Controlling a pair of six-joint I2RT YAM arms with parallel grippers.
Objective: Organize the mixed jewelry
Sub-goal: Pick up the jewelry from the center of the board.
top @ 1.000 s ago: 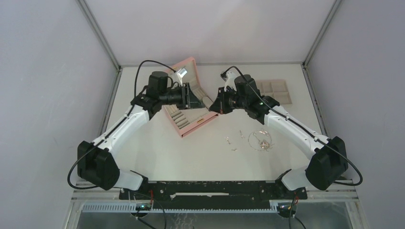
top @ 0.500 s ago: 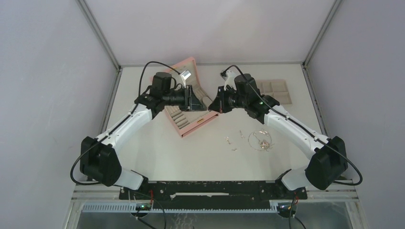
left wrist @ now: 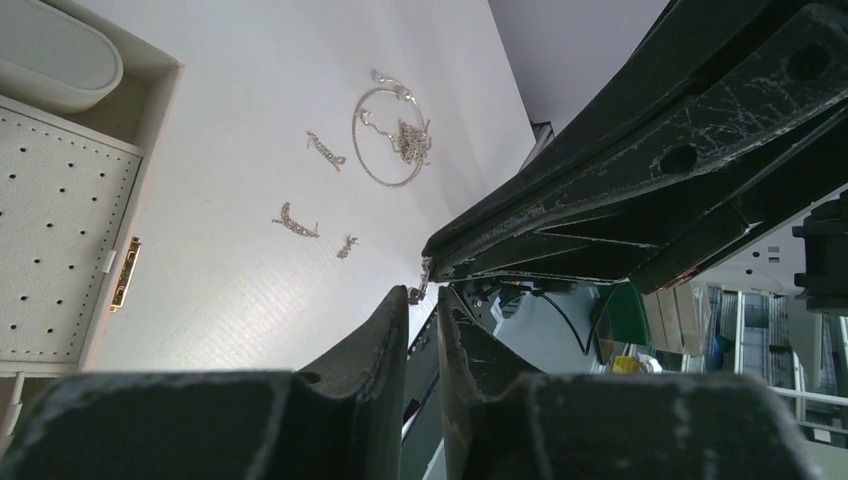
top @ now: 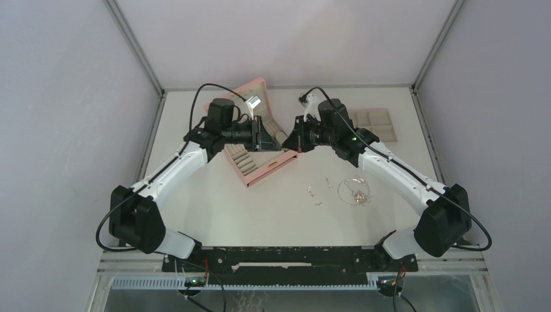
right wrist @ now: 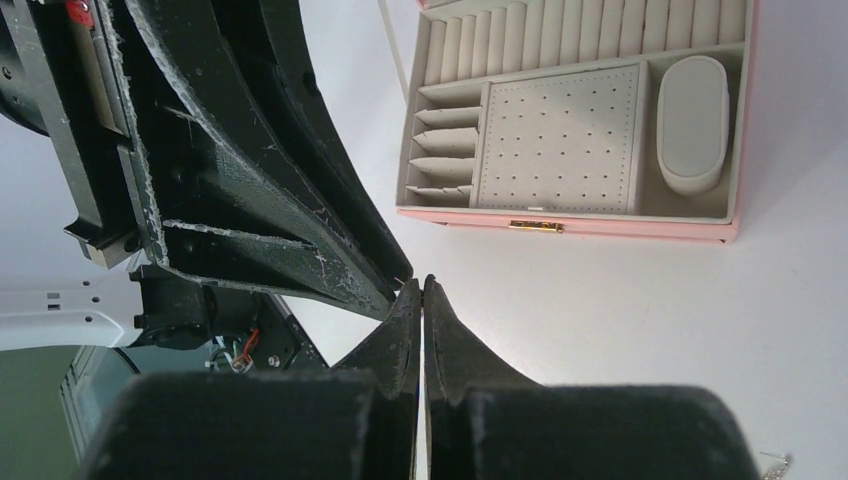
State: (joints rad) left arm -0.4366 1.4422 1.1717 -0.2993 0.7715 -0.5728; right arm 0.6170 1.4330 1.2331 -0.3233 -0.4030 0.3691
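left gripper [left wrist: 422, 293]: fingers almost together, with a thin slit between them. whether they pinched anything could not be told.

right gripper [right wrist: 420, 286]: fingers clenched flat, no gap.

the two sets of tips met nose to nose above the table [left wrist: 250, 90].

silver speck [left wrist: 424, 278]: sat right at that meeting point. judged a small piece in handover; which fingers had it could not be told.

small bits [left wrist: 296, 221]: three, loose on the table, beyond the left fingertips and well apart from them.

chain necklace [left wrist: 388, 140]: further out past the bits, a loop with a tangle at one side.

pink box [right wrist: 600, 228]: beyond the right fingertips, lid open. ring rolls, perforated pad and oval cushion were all bare as far as seen.

compartment tray [top: 375, 123]: off behind the right gripper, well apart; no jewelry could be made out in it.

progress: judged early. nothing was stowed in the box. the chain and three bits were left to place, plus whatever sat at the tips.

change from the earlier frame: the left fingers had narrowed. the left arm had shifted a little and the right gripper had edged toward the left tips. the right fingers stayed clenched. the jewelry on the table had not moved.
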